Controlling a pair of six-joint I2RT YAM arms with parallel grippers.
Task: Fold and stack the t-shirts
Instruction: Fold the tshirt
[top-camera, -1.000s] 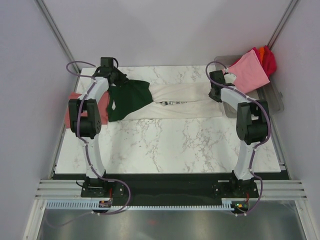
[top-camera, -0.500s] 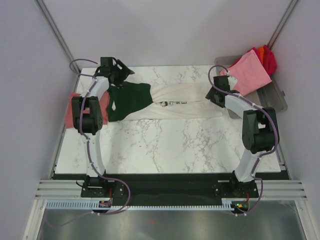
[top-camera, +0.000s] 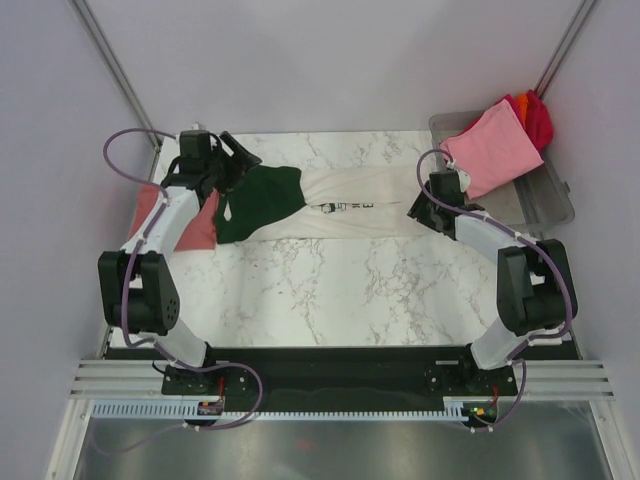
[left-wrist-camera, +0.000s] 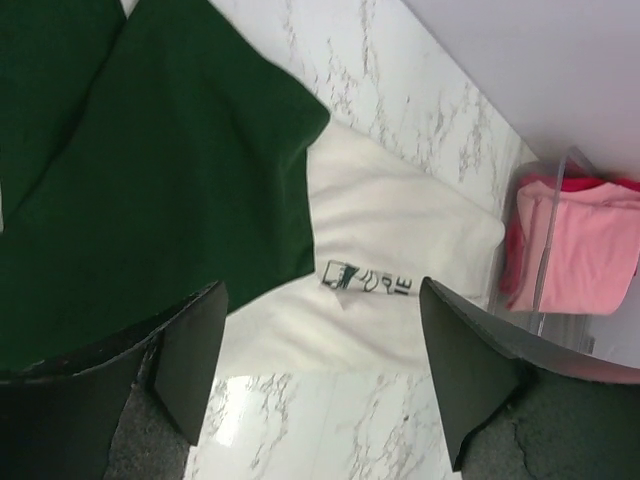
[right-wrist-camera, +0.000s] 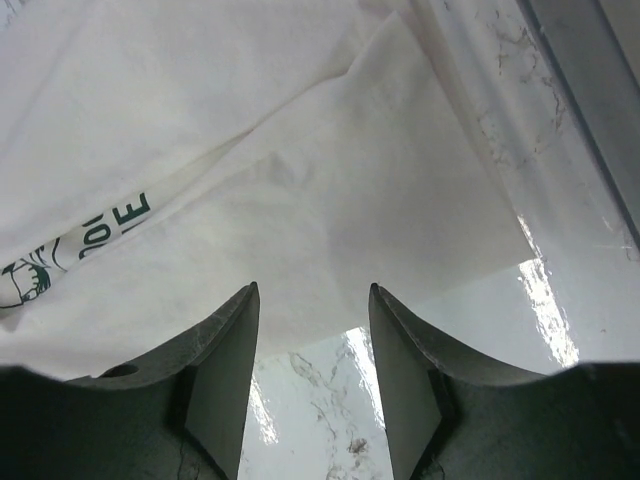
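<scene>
A cream-white t-shirt (top-camera: 375, 205) lies folded in a long strip across the back of the table, its black print (left-wrist-camera: 368, 280) facing up. A dark green t-shirt (top-camera: 262, 200) overlaps its left end. Further left, a brick-red t-shirt (top-camera: 203, 224) lies partly under my left arm. My left gripper (top-camera: 236, 160) hovers open above the green shirt's back left corner, and the left wrist view shows nothing between its fingers (left-wrist-camera: 192, 360). My right gripper (right-wrist-camera: 313, 300) is open over the white shirt's right end and touches no cloth.
A clear plastic bin (top-camera: 548, 200) stands at the back right. A pink shirt (top-camera: 490, 148) is draped over its rim, with red and orange cloth (top-camera: 535, 115) behind. Grey walls close in on both sides.
Both grippers have opened and let go of the cloth. The left arm's elbow has swung out to the near left. The right gripper has pulled slightly nearer along the white shirt's end.
</scene>
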